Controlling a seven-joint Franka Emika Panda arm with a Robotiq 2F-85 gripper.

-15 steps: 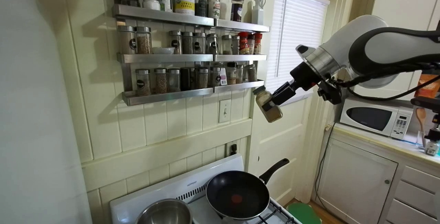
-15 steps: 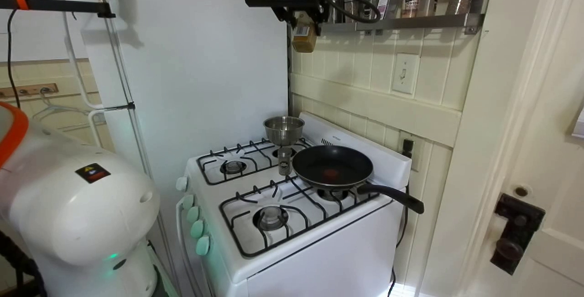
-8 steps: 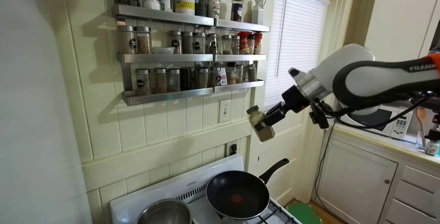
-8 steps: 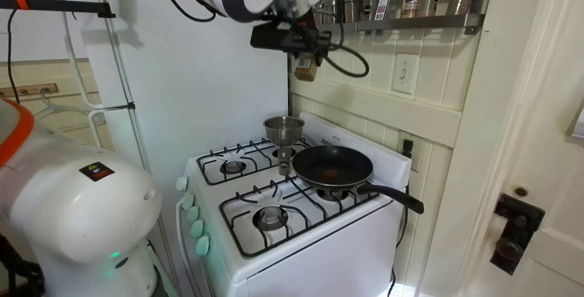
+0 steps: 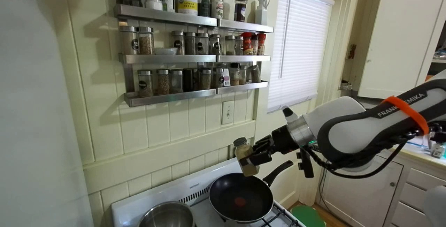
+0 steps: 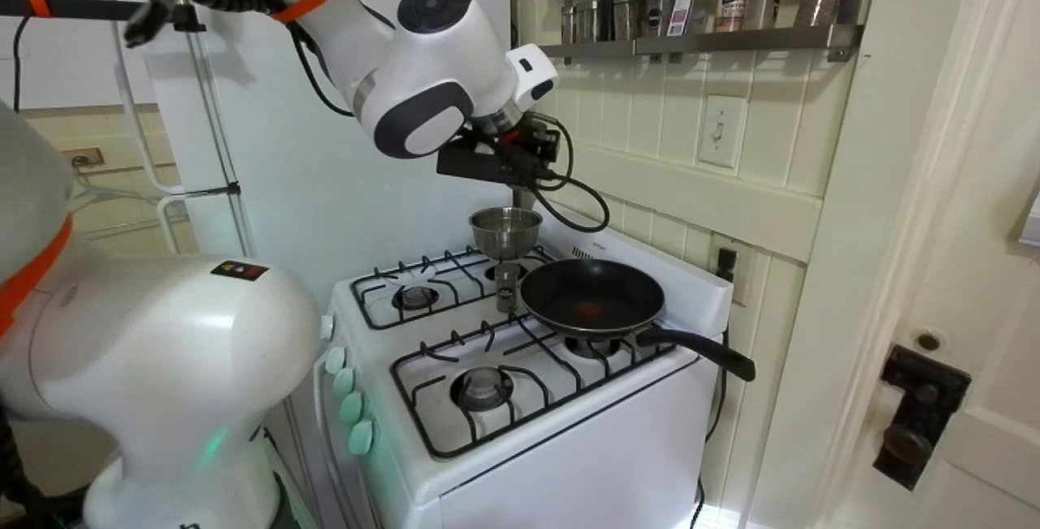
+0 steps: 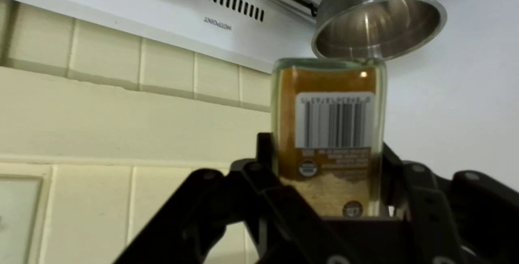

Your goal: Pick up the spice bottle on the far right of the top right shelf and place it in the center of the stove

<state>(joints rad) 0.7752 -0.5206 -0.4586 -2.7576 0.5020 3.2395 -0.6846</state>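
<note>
Squarish glass spice bottle lowered, tilted in 2-fingered claw.

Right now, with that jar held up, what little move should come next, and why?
Probably tip the held jar upright before lowering it: in an exterior view it leans in the fingers, and could knock the pan, bowl or other jar on the stove.

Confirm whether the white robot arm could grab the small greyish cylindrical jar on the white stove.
Probably not: its black gripper holds the square glass bottle of brownish spice, though the jar looks uncovered.
</note>
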